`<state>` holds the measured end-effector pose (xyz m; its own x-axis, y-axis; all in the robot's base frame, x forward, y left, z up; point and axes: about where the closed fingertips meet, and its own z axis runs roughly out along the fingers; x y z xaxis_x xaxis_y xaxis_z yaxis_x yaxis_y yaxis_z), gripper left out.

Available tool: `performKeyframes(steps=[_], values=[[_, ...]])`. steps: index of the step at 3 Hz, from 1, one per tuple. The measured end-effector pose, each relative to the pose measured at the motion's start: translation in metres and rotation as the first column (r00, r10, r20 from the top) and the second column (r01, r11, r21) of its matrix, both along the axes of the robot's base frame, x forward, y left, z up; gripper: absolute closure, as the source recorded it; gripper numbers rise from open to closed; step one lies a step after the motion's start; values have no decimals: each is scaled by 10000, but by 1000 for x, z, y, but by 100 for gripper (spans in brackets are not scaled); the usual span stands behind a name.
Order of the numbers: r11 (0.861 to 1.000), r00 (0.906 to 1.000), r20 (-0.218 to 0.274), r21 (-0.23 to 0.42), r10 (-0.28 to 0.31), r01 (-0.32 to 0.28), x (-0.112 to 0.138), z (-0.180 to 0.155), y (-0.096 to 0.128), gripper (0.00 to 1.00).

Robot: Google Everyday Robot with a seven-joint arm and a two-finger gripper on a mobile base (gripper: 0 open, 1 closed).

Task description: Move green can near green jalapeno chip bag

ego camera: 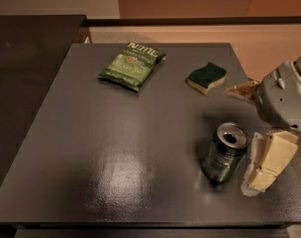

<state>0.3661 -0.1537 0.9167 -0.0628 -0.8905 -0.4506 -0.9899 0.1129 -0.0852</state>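
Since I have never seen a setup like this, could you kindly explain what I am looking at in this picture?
This is one camera view looking down on a dark table; where the camera sits is not recorded. The grey rounded shape at the right edge is the gripper at the end of the robot's single arm. The pale pieces on it are its two fingers, standing apart and holding nothing. Three things lie on the table: a green chip bag far left, a green-and-yellow sponge far right, and a green drink can standing near the front right. One finger is close beside the can's right side; whether it touches is unclear. The job is to bring the can near the bag; they are far apart now.
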Motion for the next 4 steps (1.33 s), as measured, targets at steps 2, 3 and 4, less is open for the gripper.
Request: performKeyframes(steps=[2, 3, 4], values=[[9969, 9993, -219, 734, 308, -291, -19, -19, 17, 0], [9967, 9997, -136, 782, 204, -192, -19, -21, 15, 18], [9968, 9999, -59, 796, 124, -119, -18, -22, 13, 41]])
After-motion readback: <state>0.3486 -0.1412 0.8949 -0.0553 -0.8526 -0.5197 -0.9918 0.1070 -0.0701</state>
